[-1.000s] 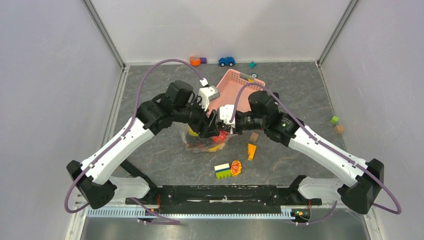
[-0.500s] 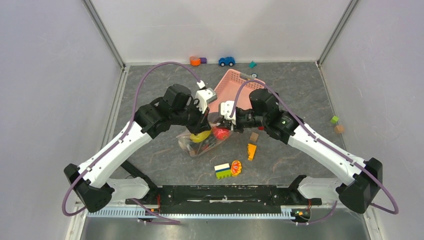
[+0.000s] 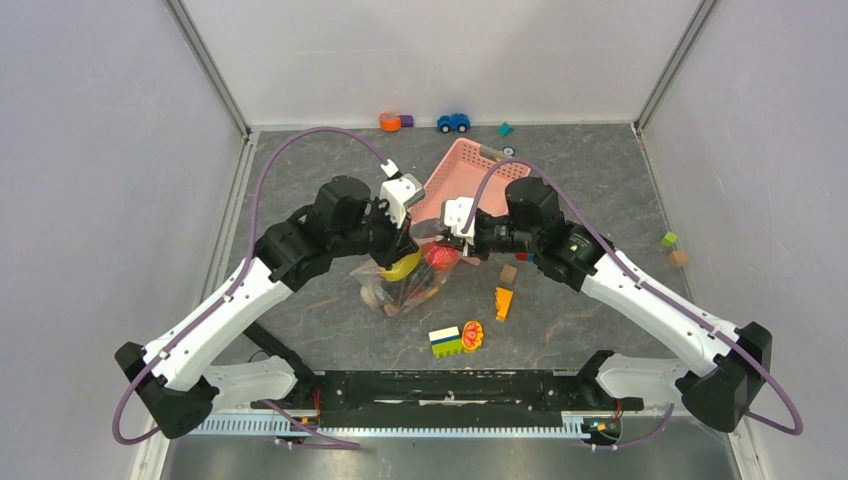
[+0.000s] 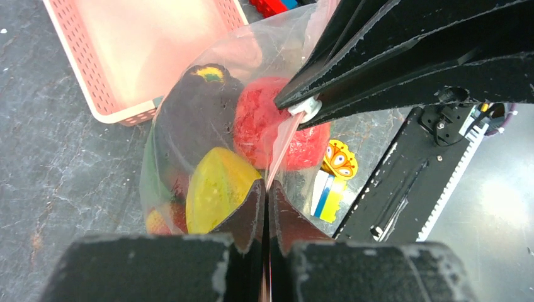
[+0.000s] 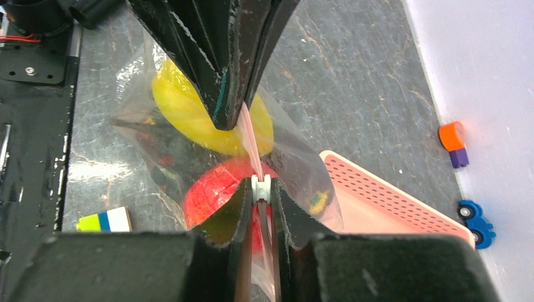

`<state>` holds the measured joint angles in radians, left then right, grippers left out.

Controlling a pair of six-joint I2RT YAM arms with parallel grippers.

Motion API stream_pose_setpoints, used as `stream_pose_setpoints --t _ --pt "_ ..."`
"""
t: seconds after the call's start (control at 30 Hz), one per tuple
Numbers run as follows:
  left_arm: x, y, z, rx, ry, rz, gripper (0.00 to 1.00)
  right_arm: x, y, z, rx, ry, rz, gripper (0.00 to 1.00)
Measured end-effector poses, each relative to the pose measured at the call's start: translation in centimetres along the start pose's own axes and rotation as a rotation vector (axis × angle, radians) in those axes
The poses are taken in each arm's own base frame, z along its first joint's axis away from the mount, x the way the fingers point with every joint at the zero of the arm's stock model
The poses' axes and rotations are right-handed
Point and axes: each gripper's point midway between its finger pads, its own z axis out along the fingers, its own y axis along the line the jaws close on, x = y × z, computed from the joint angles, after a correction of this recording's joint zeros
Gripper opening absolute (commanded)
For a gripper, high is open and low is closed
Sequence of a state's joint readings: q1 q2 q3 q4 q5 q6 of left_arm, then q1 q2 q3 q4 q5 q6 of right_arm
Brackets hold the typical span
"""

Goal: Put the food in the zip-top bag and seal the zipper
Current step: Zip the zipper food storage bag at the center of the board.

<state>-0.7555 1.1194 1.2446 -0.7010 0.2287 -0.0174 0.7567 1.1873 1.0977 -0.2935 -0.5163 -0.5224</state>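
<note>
- The left gripper (image 4: 266, 196) has its jaws pressed flat together on the zipper (image 5: 250, 139), pinching the pale pink strip at the left part of the bag's mouth.
- The zip-top bag (image 3: 392, 290) hangs under both grippers near the middle of the table (image 3: 620, 190), mouth uppermost. Its lower end is down at the table top, but I cannot tell whether it rests there.
- The food shows through the clear plastic. A long yellow fruit (image 4: 217, 189) lies nearest the left gripper, with a blackish-purple piece beside it. A red ball-like fruit (image 4: 261, 123) sits right under the slider. Smaller red and orange pieces at the bottom are too blurred to name.
- The pink strip runs straight from one gripper to the other.
- The right gripper (image 5: 261, 189) has its jaws narrow, clamped on the white slider (image 4: 306, 107) that rides on the zipper. It faces the left gripper tip to tip, near it but apart.
- A pink lattice basket (image 3: 468, 172) lies just behind the grippers, set at an angle.
- In front of the bag lie a yellow, blue and white block (image 3: 445, 341) and an orange round piece (image 3: 472, 335) touching it. To their right are an orange wedge (image 3: 503, 302) and a brown block (image 3: 509, 273).
- Along the back wall stand an orange-and-purple block (image 3: 392, 122), a blue toy car (image 3: 453, 122) and a teal piece (image 3: 505, 129).
- At the far right, a green cube (image 3: 669, 240) and a brown cube (image 3: 679, 258) sit close together.
</note>
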Motion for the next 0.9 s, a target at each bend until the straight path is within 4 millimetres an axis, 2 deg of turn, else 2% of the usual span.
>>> stream_pose_setpoints --t 0.57,0.9 --pt "-0.5 1.0 0.1 -0.055 -0.035 0.007 0.02 1.1 -2.1 -0.8 0.126 0.066 -0.029 0.06" --pt "-0.6 1.4 -0.7 -0.092 -0.056 0.012 0.02 2.0 -3.7 -1.8 0.233 0.121 -0.041 0.07"
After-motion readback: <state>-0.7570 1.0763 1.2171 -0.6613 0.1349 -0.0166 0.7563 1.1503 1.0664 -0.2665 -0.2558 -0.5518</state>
